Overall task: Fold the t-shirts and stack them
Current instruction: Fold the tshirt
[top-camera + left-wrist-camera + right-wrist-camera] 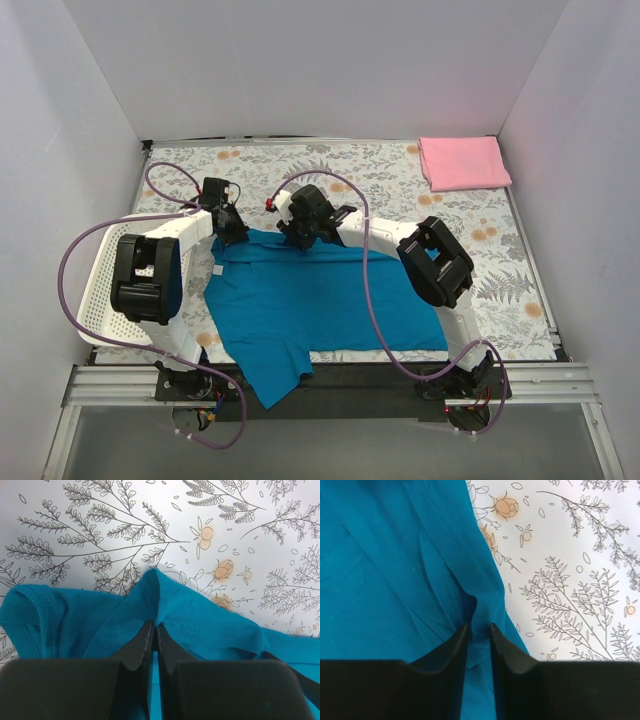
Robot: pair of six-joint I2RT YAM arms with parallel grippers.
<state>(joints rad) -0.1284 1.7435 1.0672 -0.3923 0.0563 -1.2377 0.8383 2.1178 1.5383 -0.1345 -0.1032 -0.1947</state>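
At far edge, teal shirt (310,300) pinched between left jaws; right jaws pinch same edge.

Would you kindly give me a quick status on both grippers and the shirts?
Left gripper shut on teal shirt far edge. Right gripper shut on same edge. Pink shirt folded, far right corner. Nothing blocking.

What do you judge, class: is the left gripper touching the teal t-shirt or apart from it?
Touching. The left wrist view shows the left gripper pinching a raised fold of the teal t-shirt between its shut jaws.
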